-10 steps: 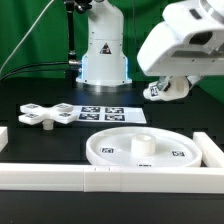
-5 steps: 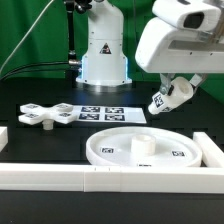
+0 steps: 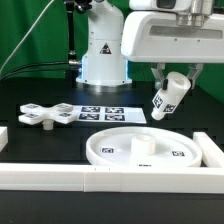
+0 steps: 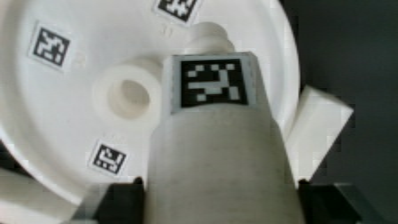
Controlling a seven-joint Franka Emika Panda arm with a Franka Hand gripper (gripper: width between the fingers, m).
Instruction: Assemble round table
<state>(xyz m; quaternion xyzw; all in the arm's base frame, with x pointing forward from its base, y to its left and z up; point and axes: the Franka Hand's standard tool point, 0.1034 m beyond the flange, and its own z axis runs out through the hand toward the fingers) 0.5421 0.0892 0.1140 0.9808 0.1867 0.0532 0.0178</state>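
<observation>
The large rimmed round disc [image 3: 140, 147] lies flat on the black table, with a raised socket [image 3: 143, 144] at its middle. In the wrist view the disc [image 4: 107, 50] fills the background. My gripper [image 3: 170, 88] is shut on the short thick cylinder leg [image 3: 165, 100] and holds it tilted in the air above the disc's far edge at the exterior view's right. In the wrist view the leg [image 4: 217, 140] stands between the black fingers [image 4: 121, 200] and points toward the disc. The flat cross-shaped foot [image 3: 45, 114] lies on the table at the exterior view's left.
The marker board [image 3: 105, 112] lies behind the disc. Long white bars [image 3: 100, 178] frame the front, left and right [image 3: 210, 150] of the work area. The robot base [image 3: 103, 50] stands at the back.
My gripper has turned with the leg, now hanging above the disc's far right edge. The disc and foot have not moved.
</observation>
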